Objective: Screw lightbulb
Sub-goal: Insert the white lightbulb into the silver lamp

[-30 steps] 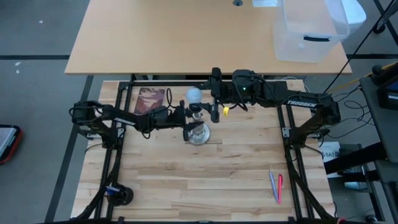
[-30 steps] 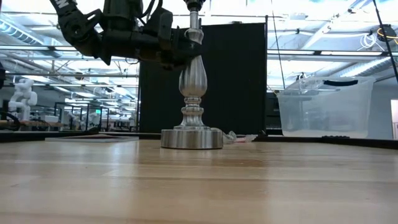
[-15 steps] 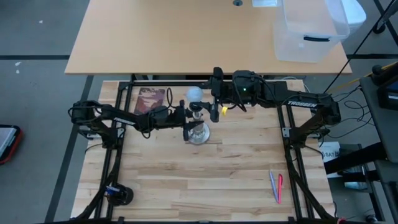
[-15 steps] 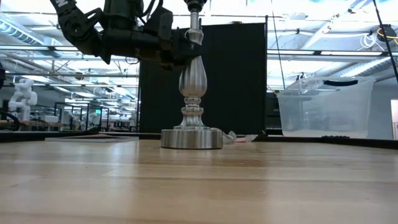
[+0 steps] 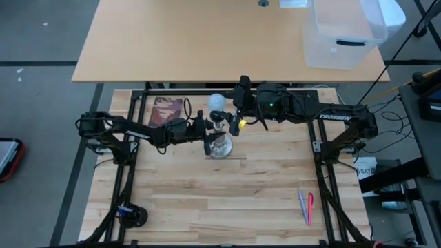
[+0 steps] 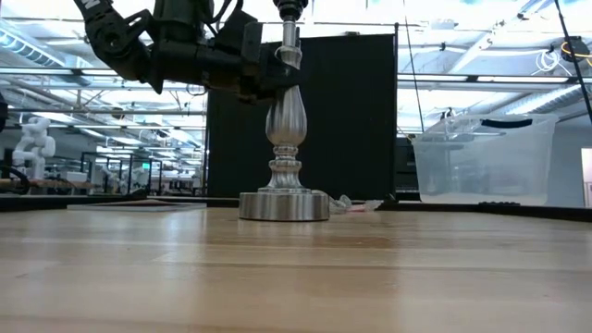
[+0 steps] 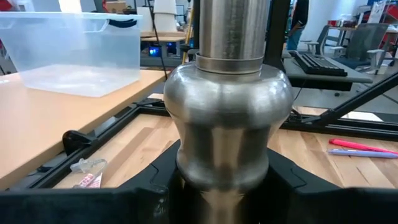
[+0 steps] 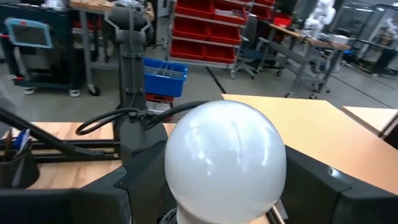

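High view: my left fingers [image 5: 205, 127] clasp the lamp stand [image 5: 219, 145] at centre frame on the worktop [image 5: 227, 200]; my right fingers [image 5: 227, 114] close round the lightbulb [image 5: 216, 104] just above it.
Low view: stand upright, centre-left; left fingers grip its upper stem.
Left wrist view: stand's bulge fills the centre between my fingers.
Right wrist view: white lightbulb at lower centre, held partly-open fingers either side.

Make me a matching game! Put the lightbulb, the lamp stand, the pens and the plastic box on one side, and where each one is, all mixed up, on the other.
Things:
1. lightbulb
2. lamp stand
3. pens
4. plastic box

Places:
A. lying flat on the wooden table
B. on the tan table behind
C. between the right gripper's fingers
D. gripped by the left gripper

Pairs: 1-C, 2-D, 3-A, 4-B
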